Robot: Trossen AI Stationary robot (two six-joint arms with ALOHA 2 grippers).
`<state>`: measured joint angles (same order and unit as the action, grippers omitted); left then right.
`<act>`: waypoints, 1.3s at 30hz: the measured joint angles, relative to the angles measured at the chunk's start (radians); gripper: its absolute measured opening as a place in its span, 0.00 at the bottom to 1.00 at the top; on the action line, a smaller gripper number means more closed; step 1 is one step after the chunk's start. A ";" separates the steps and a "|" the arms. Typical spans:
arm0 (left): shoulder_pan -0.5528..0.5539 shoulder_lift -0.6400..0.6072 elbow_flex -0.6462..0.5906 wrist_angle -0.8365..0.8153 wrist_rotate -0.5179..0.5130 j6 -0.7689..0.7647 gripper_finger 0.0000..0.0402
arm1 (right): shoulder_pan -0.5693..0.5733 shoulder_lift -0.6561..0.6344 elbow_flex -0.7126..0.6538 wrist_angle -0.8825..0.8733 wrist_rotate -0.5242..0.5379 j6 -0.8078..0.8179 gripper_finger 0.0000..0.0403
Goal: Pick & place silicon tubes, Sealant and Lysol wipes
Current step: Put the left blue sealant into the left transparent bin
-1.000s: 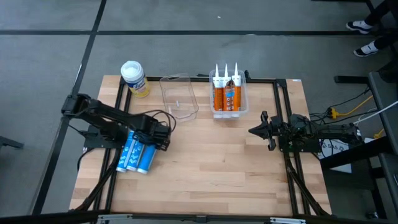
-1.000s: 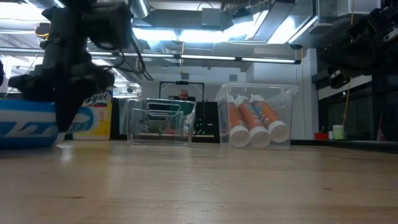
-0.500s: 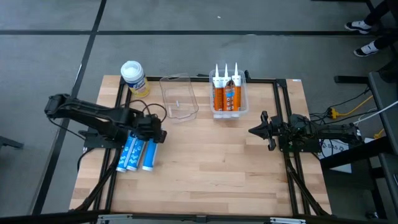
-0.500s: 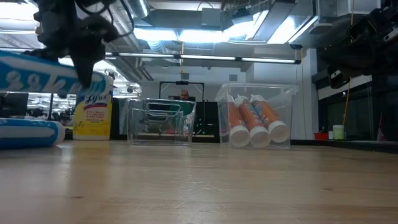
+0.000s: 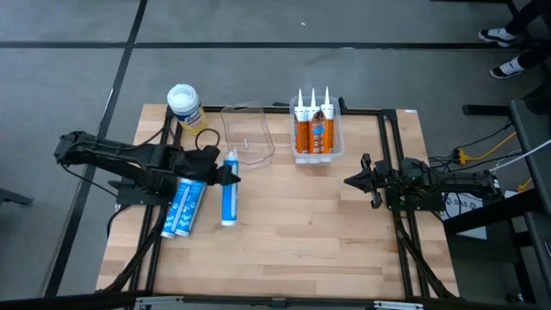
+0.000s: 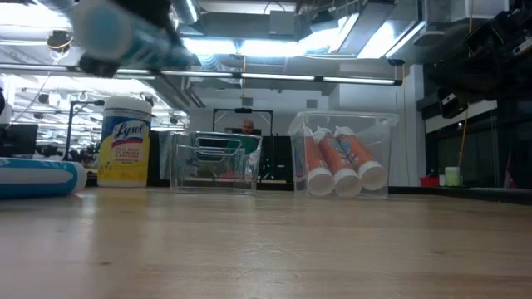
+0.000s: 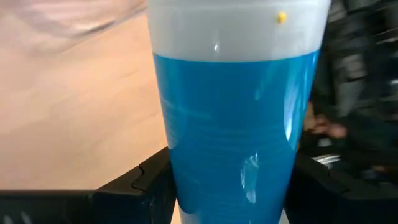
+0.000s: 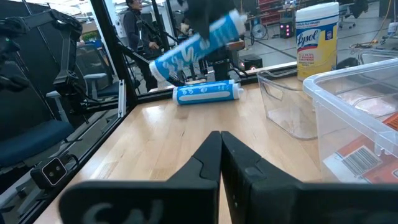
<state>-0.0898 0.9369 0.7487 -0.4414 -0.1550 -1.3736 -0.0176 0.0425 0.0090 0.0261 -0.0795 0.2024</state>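
Observation:
My left gripper [image 5: 225,172] is part open around a blue tube with white ends [image 5: 229,191], held above the table's left half. The tube also shows in the low view [image 6: 125,37] and in the right wrist view [image 8: 199,46]. Two more blue tubes [image 5: 182,211] lie side by side on the table, to the left of the held one. The yellow Lysol wipes canister [image 5: 185,108] stands upright at the far left. My right gripper [image 5: 349,182] is shut and empty at the table's right side. My left gripper pinches the blue tube's body [image 7: 230,143] between its two fingers [image 7: 146,183], toward the tube's far end. The fingers lie across the tube. The tube is lifted clear of the table and tilted, with its far end higher [image 8: 233,22].
An empty clear bin [image 5: 248,133] stands at the far middle. Right of it is a clear bin holding three orange sealant tubes [image 5: 314,129]. Bare wood lies in the table's middle and near part [image 5: 293,232]. A person [image 8: 134,25] stands beyond the table's left edge.
My left gripper has risen from the pile of three blue tubes with one tube in its hold and carried it a little toward the table's right edge. That tube is now lifted clear and tilted; the other two stay on the table.

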 joint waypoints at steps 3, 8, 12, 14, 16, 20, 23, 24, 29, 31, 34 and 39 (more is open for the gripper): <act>0.000 -0.010 0.000 0.103 -0.037 0.042 0.54 | 0.000 0.000 0.000 0.000 0.000 0.001 0.03; 0.004 -0.012 0.000 0.272 -0.094 0.110 0.54 | 0.000 0.000 0.000 0.000 0.000 0.001 0.03; 0.032 -0.012 0.000 0.374 -0.116 0.157 0.54 | 0.000 0.000 0.000 0.000 0.000 0.001 0.03; 0.057 -0.012 0.000 0.424 -0.116 0.181 0.54 | 0.000 0.000 0.000 0.000 0.000 0.000 0.03; 0.085 -0.012 0.000 0.463 -0.117 0.206 0.54 | 0.000 0.000 0.000 0.000 0.000 0.001 0.03; 0.152 -0.012 0.020 0.457 -0.111 0.248 0.54 | 0.000 0.000 0.000 0.000 0.000 0.000 0.03; 0.204 -0.003 0.062 0.426 -0.078 0.287 0.54 | 0.000 0.000 0.000 0.000 0.000 0.000 0.03; 0.223 0.000 0.076 0.410 -0.066 0.299 0.54 | 0.000 0.000 0.000 0.000 0.000 0.000 0.03; 0.309 0.028 0.157 0.295 -0.019 0.348 0.54 | 0.000 0.000 0.000 0.000 0.000 0.000 0.03; 0.339 0.043 0.190 0.253 -0.002 0.364 0.54 | 0.000 0.000 0.000 0.000 0.000 0.001 0.03; 0.382 0.067 0.234 0.185 0.021 0.389 0.54 | 0.000 0.000 0.000 0.000 0.000 0.000 0.03; 0.437 0.126 0.300 0.121 0.028 0.434 0.54 | 0.000 0.000 0.000 0.000 0.000 0.001 0.03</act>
<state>0.3477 1.0633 1.0484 -0.3204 -0.1269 -0.9398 -0.0174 0.0426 0.0090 0.0261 -0.0795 0.2031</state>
